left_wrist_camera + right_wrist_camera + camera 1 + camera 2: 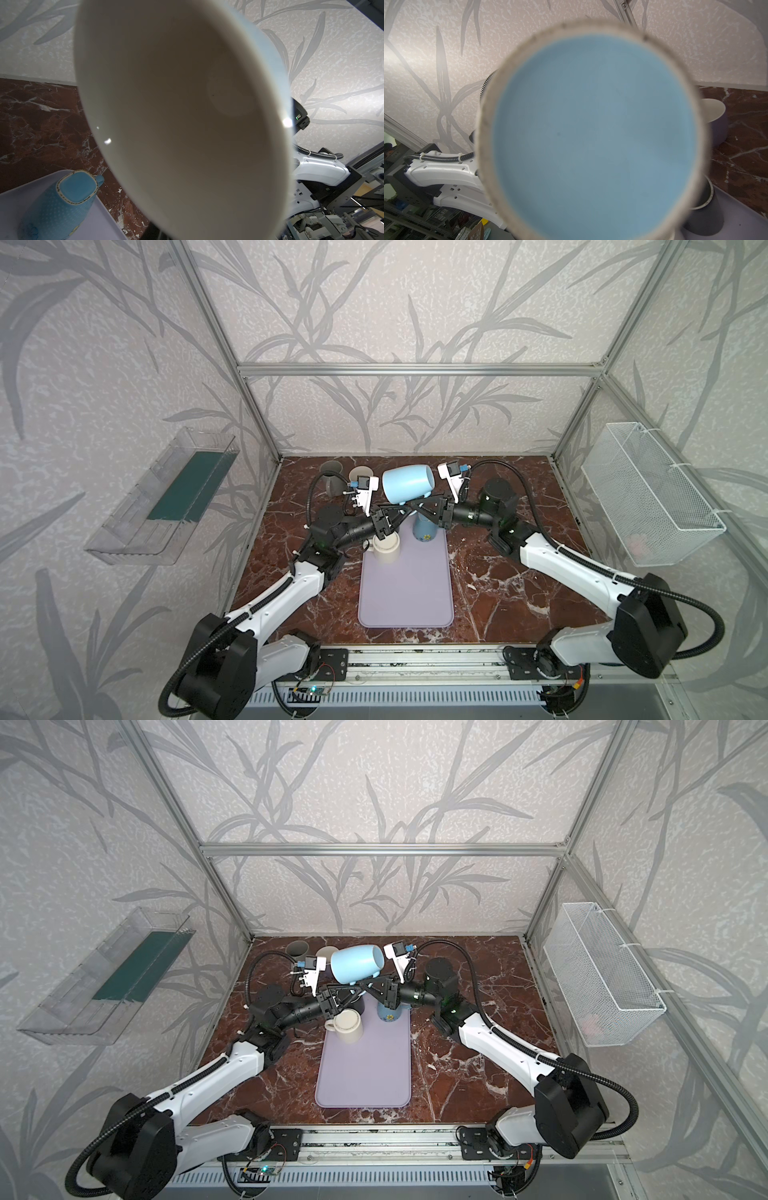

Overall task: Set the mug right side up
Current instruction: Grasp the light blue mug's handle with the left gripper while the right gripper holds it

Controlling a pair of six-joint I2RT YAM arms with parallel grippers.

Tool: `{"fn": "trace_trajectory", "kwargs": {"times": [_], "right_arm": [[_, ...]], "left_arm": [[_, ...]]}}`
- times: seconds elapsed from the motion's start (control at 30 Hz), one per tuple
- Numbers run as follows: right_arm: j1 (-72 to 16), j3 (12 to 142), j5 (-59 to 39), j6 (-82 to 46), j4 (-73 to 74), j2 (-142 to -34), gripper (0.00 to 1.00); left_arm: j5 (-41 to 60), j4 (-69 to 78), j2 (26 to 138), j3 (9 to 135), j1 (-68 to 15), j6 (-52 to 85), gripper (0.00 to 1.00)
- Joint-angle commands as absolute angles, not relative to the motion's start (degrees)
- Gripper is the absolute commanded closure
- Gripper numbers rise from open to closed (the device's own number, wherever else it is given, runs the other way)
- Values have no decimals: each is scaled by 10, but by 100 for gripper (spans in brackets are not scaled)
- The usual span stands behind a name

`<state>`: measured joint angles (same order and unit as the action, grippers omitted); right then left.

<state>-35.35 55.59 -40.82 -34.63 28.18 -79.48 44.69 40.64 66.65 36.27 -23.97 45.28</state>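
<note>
While it hangs in the air above the far end of a lilac mat (405, 593), the light blue mug (407, 483) lies on its side, base toward the right arm, handle underneath. The right tool (416, 506) is closed tight on that handle. The left tool (401, 513) reaches in beside it; its grip cannot be told. Below, a cream mug (387, 551) and a speckled blue mug (424, 532), base up, stand on the mat on the red marble surface (498, 585).
</note>
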Motion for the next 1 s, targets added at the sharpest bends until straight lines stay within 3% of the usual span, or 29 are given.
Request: {"fn": "trace_trajectory", "kwargs": {"times": [0.0, 0.13, 0.4, 0.73, 0.97], "right_arm": [[-358, 567, -422, -351, 357, -791, 100], [-358, 564, -426, -358, 364, -793, 100], [-358, 549, -435, -400, 409, -809, 100], [-358, 548, -443, -406, 409, -823, 100], [-358, 544, -430, -395, 388, -823, 97]], "left_arm": [[454, 444, 663, 379, -242, 461, 74], [452, 444, 660, 378, -242, 461, 79], [457, 464, 659, 374, -242, 470, 79], [466, 486, 666, 377, -242, 496, 100], [443, 439, 658, 386, -242, 493, 100]]}}
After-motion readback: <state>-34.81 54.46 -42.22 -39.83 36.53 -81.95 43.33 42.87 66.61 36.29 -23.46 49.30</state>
